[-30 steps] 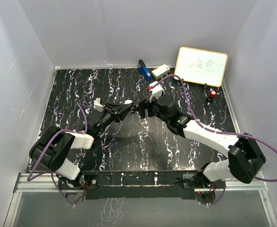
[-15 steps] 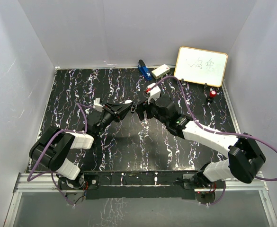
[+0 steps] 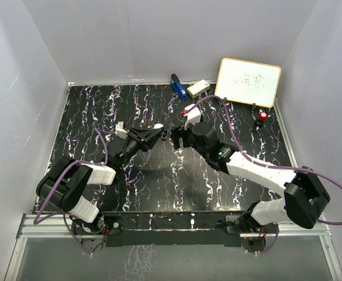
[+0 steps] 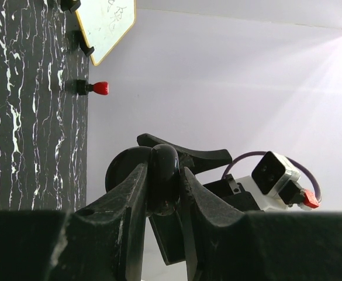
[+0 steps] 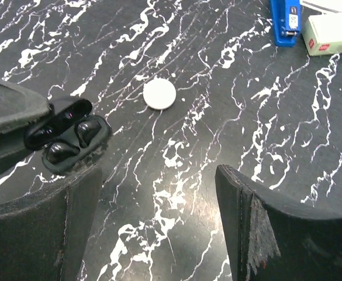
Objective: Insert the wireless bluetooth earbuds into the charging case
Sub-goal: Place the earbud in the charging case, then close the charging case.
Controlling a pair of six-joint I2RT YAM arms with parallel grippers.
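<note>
**One high view, two at the wrists**

The top camera sits above and behind the arm bases. It looks down from afar on the whole black, white-veined marble tabletop (image 3: 100, 111). The left wrist camera lies low and rolled sideways, looking along the left fingers (image 4: 124, 216) toward the wood-framed whiteboard (image 4: 106, 23), also visible from above. The right wrist camera looks steeply down from close between the right fingers (image 5: 299, 234). It shares the open black charging case (image 5: 68, 137) with the left wrist view, and the round white puck (image 5: 159, 93) with the top view.
</note>
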